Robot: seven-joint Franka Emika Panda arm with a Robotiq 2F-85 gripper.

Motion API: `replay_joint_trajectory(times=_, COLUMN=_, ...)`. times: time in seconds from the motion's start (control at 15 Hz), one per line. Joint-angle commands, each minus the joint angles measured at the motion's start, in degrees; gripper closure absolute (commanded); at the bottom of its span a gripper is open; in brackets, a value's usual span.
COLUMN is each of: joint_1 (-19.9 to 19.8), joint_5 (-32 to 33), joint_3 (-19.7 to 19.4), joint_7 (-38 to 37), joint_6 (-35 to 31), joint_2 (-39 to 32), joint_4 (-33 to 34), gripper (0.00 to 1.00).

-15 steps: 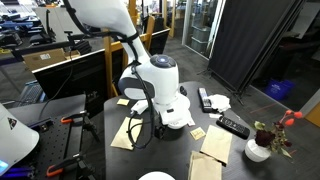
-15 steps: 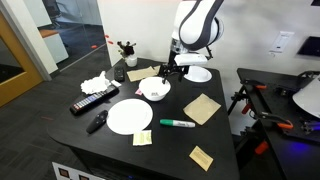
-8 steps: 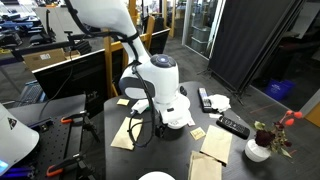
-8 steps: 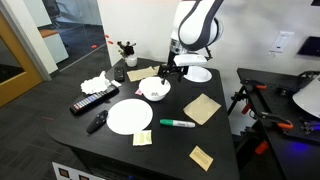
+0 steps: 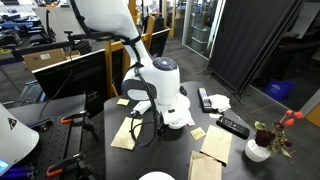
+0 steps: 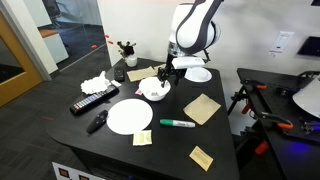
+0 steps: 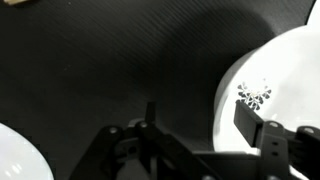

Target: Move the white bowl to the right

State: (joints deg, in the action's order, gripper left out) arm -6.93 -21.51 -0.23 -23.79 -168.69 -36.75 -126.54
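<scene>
Two fingers stand well apart in the wrist view, so your gripper is open. One finger hangs over the inside of the white bowl and the other is over the bare black table. The bowl's rim lies between them, and neither finger visibly presses on it. The dark mark inside the bowl shows just beside the finger that is over the bowl. A second white curve in the lower corner of that view is the edge of the plate.

In an exterior view the gripper reaches down at the far edge of the white bowl. The bowl sits flat on the table, near the robot's white arm. The plate lies just beside the bowl on the camera's side; you cannot tell whether the two touch. A green marker lies near the plate, with a brown napkin beyond it. A crumpled tissue and a remote lie well apart from the bowl toward the table's other edge. A small white vase with red flowers stands at the far corner.

In an exterior view the arm covers the bowl and the gripper. There you see a vase with red flowers near the table's edge, and a remote between it and the arm
</scene>
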Motion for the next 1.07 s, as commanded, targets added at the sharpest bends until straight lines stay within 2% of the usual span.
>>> replay_joint_trajectory(times=0.0, joint_1=-0.87, joint_5=-1.71, joint_3=1.00, joint_7=1.20, joint_6=0.40, joint_2=-1.30, joint_4=1.93, gripper=0.51)
replay_joint_trajectory(times=0.33, joint_1=-0.95, joint_5=-1.76, joint_3=1.58, joint_7=1.37, joint_6=0.54, joint_2=-2.09, joint_4=3.23, gripper=0.88)
replay_joint_trajectory(times=0.47, joint_1=-0.90, joint_5=-1.75, joint_3=1.75, joint_7=1.36, joint_6=0.60, joint_2=-2.25, joint_4=3.61, gripper=1.00)
replay_joint_trajectory(times=0.73, joint_1=0.32, joint_5=-1.45, joint_3=0.63, joint_7=0.22, joint_6=1.14, joint_2=-1.76, joint_4=3.30, gripper=0.98)
replay_joint_trajectory(times=1.0, joint_1=3.78, joint_5=-0.78, joint_3=-3.90, joint_7=-3.67, joint_6=2.11, joint_2=0.05, joint_4=0.83, gripper=0.97)
